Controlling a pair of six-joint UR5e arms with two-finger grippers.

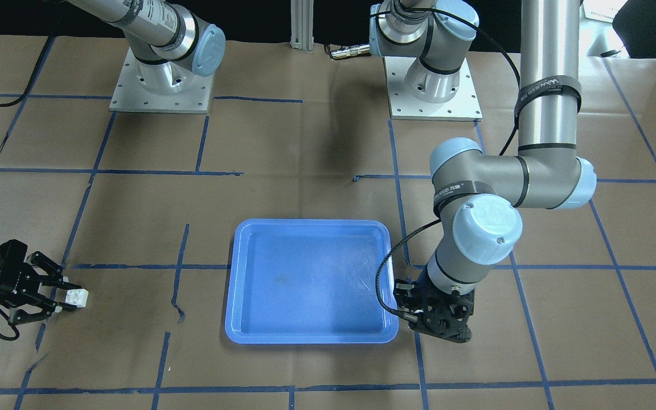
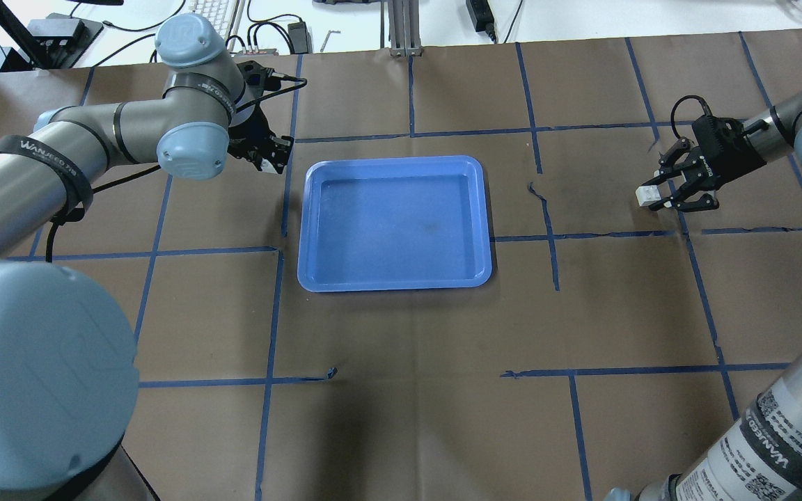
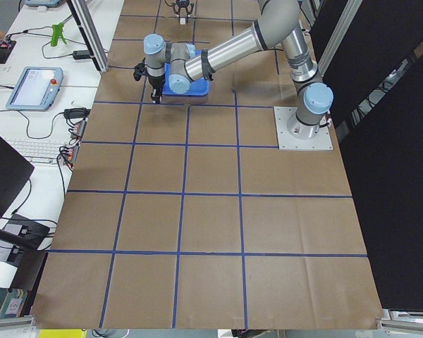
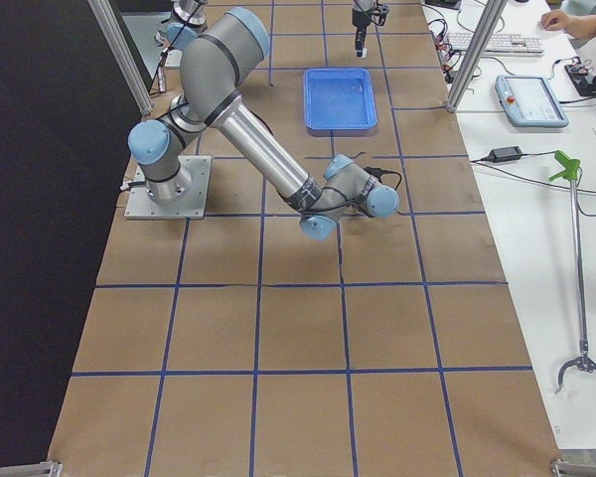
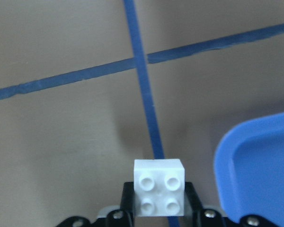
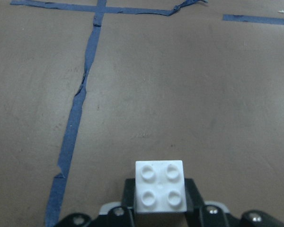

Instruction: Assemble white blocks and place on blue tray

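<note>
Where the left gripper (image 2: 269, 154) hangs just beside the far left corner of the blue tray (image 2: 394, 223), its jaws are closed onto the sides of a white block (image 5: 159, 194), studs facing the wrist camera. The block seems lifted off the counter (image 2: 408, 348), though the close view leaves that uncertain. The tray lies flat mid-counter. Well apart to its right, the right gripper (image 2: 660, 197) points toward the tray, jaws pinching a second white block (image 6: 160, 187) at their tips. Both blocks are outside the tray, far from each other.
</note>
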